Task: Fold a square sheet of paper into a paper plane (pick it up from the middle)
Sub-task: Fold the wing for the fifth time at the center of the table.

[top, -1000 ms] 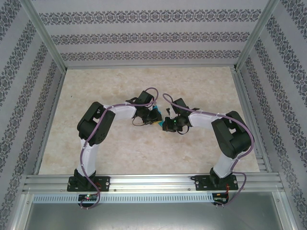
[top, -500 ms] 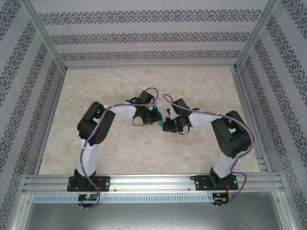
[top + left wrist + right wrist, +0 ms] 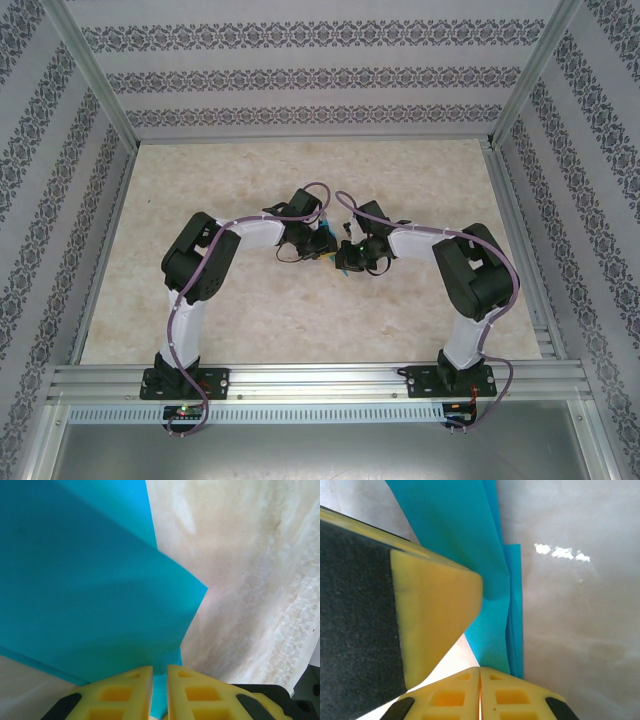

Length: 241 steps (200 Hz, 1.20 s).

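The pale marbled surface (image 3: pixel 200 190) carries nothing loose. Over its middle the left arm (image 3: pixel 200 262) and the right arm (image 3: pixel 478 275) bend inward until their wrists nearly meet.

Between them, resting on the middle of the surface, is the square sheet of paper (image 3: pixel 90 590). It is already partly folded, with overlapping turquoise layers and one corner jutting out. The right wrist view shows it as a narrower strip with stacked edges.

The left pincer (image 3: pixel 159 674) is partly open at the sheet, and blue shows in the thin slit between its yellow fingertips. The right pincer (image 3: pixel 480 674) is pressed fully together, and the strip's lower end appears to run into its seam, so I judge it is gripping the sheet.

Risks from here:
- Both pincers sit close together on thin paper, so any pull could tear it or drag it out of the right grip.
- The layers look slightly fanned, so pressing now could set a crooked crease.
- The fingers are crowded and could knock each other.
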{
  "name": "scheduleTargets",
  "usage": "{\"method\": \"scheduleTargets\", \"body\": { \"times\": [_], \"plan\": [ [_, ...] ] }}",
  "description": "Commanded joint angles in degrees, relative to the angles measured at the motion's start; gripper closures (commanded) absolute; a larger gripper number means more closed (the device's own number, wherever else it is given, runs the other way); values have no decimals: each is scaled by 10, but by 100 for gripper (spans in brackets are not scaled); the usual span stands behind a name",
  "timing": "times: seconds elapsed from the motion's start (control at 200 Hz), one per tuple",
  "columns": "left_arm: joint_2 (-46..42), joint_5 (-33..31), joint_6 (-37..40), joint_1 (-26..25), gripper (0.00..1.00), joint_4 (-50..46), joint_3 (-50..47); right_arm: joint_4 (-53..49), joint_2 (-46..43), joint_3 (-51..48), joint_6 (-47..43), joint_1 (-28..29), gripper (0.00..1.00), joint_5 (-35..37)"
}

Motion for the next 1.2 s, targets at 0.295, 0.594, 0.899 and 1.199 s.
{"method": "scheduleTargets", "body": {
  "times": [0.295, 0.594, 0.899, 1.199],
  "plan": [
    [50, -76, 7, -2, 82, -80, -5, -26, -16, -80, -28, -20, 92, -12],
    [51, -73, 11, -1, 82, -80, -1, -6, -66, -164, -14, -33, 92, -36],
    [53, -63, 16, 0, 82, -77, 4, -3, -159, -122, -22, -46, 91, -41],
    [55, -43, 20, -1, 82, -65, 4, 34, -59, -37, -8, -28, 92, -55]
  ]
}}
